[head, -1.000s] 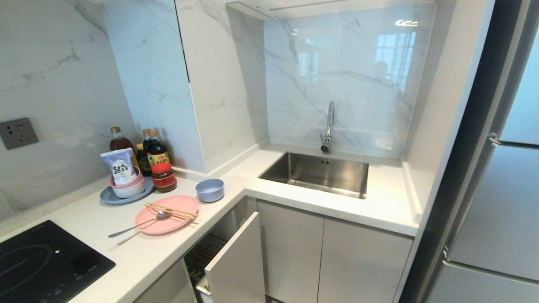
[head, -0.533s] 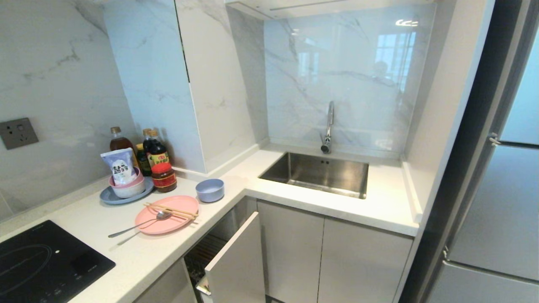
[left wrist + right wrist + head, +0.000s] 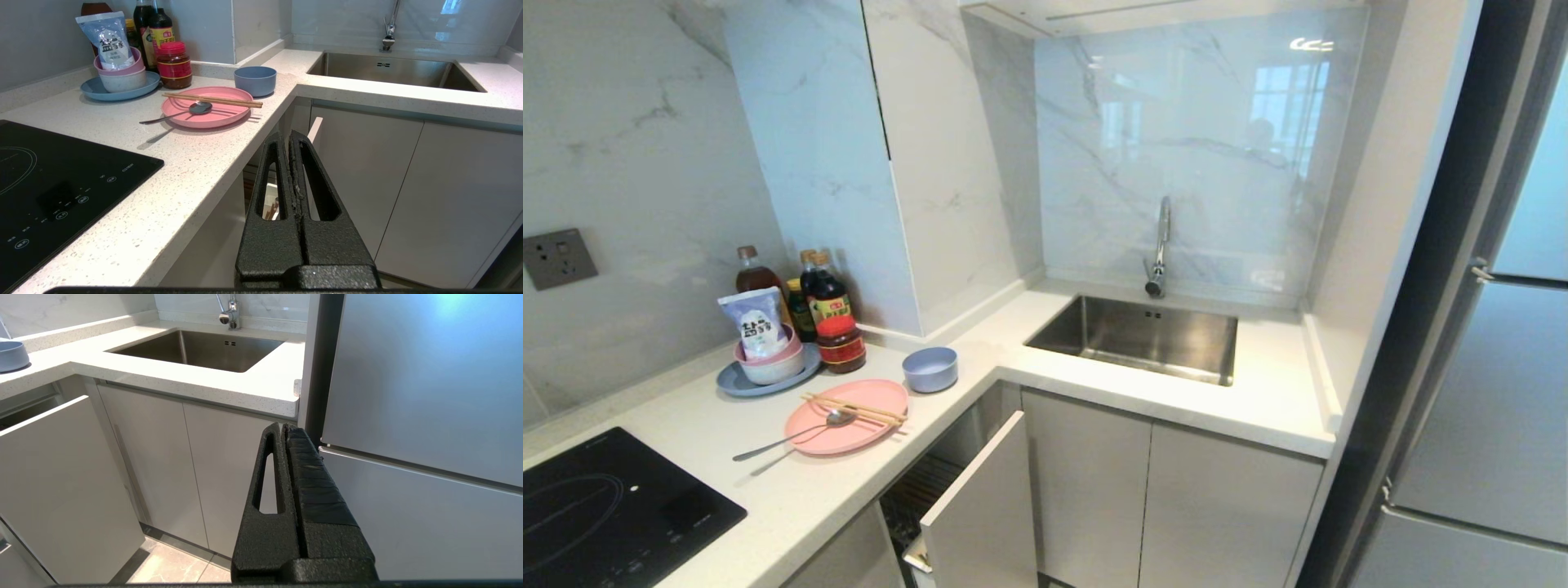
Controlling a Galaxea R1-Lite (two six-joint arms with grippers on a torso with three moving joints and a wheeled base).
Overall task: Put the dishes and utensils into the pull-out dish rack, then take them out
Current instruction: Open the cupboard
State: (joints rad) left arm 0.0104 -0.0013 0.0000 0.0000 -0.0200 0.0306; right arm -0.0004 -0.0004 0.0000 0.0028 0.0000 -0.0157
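White speckled stone countertop [image 3: 792, 490] is wrapping an L-shaped corner under glossy marble-veined wall panels, and everything is sitting quiet on it. Lying flat near the counter's front edge is the round salmon-pink plate [image 3: 847, 415], matte plastic, with the pair of light wooden chopsticks [image 3: 856, 408] resting across its far side and the slim silver spoon [image 3: 792, 437] lying with its bowl on the plate and its long handle trailing off to the left onto the stone. Just beyond the plate, to the right, the small pale blue bowl [image 3: 929, 369] is standing upright, apart from the plate. Below the counter edge the pull-out dish rack [image 3: 980, 506] is standing partly drawn out, its tall flat white front panel angled into the room, chrome wire and a wooden strip just showing behind it. Further right, a brushed steel sink [image 3: 1135, 336] is gleaming. The left gripper [image 3: 289, 136] is hovering in front of the rack, black textured fingers pressed together on nothing. The right gripper [image 3: 284, 428] is hanging beside the grey fridge [image 3: 416, 416], fingers likewise closed and empty.
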